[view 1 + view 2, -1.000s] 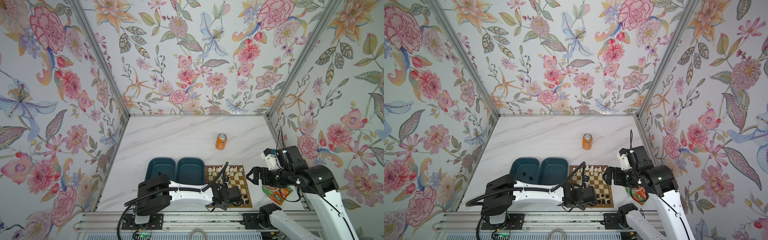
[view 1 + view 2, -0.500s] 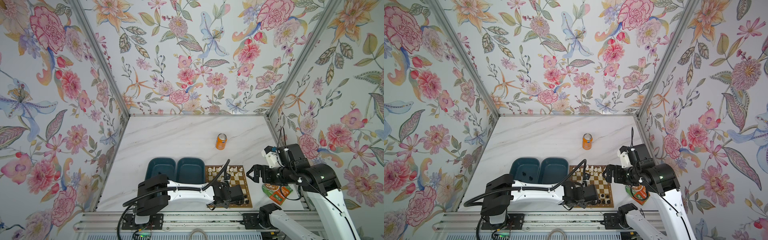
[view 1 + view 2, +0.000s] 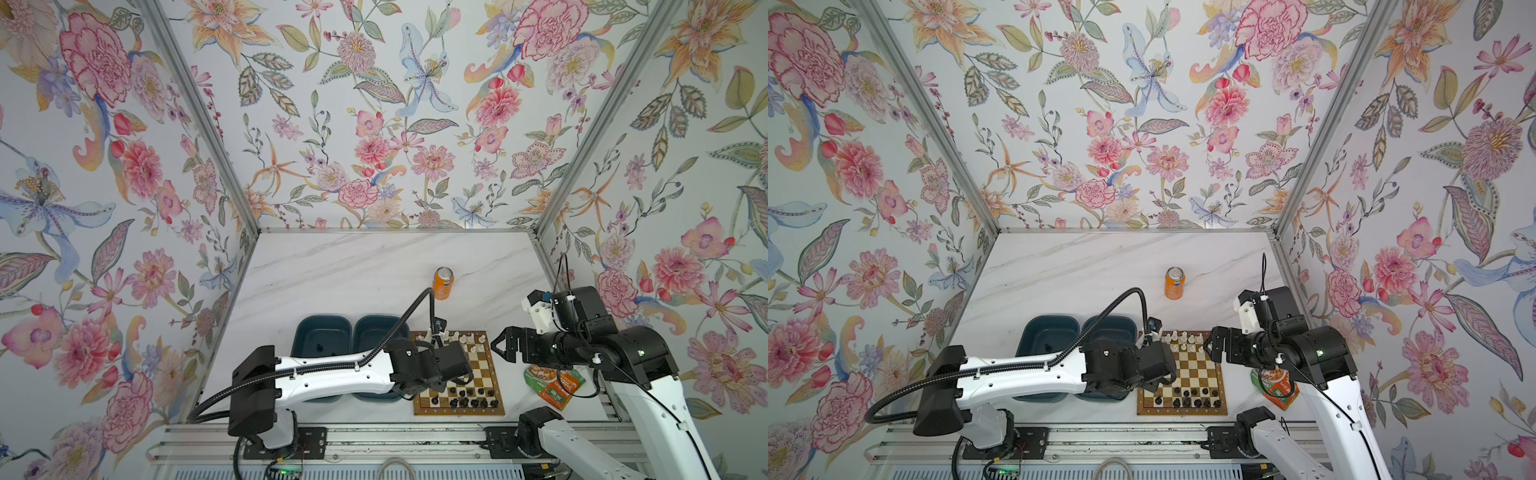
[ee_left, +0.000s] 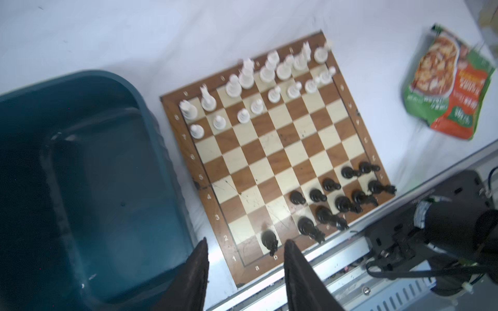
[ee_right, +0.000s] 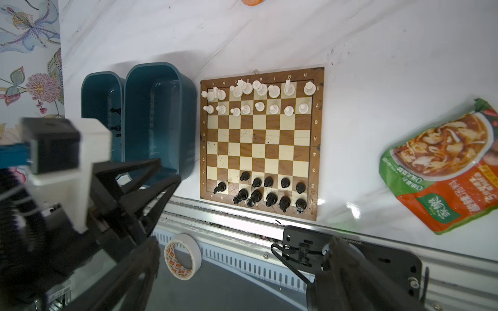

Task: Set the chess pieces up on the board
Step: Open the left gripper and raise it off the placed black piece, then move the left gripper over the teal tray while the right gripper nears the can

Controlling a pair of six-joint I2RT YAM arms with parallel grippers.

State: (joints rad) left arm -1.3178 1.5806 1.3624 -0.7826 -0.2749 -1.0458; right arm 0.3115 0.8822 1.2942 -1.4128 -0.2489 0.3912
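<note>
The board (image 3: 459, 411) lies at the table's front edge, right of centre. White chess pieces (image 5: 258, 99) fill its two far rows. Black chess pieces (image 5: 269, 191) crowd the right part of its two near rows. One black piece (image 4: 269, 240) stands alone near the board's near left corner. My left gripper (image 4: 245, 247) hovers open well above the board, its fingers clear of that piece. In both top views the left gripper (image 3: 436, 384) leaves that corner in plain sight. My right gripper (image 3: 498, 345) hangs wide open and empty above the board's far right edge. A few black pieces (image 5: 116, 119) lie in a tray.
Two dark teal trays (image 3: 322, 332) (image 3: 376, 328) sit side by side left of the board. An orange can (image 3: 443, 282) stands behind the board. A green and orange food packet (image 3: 555, 384) lies right of it. A tape roll (image 5: 183, 255) rests below the table's front rail.
My left gripper's jaws have widened, and the black piece near the board's near left corner now stands free. The right arm has barely shifted.
</note>
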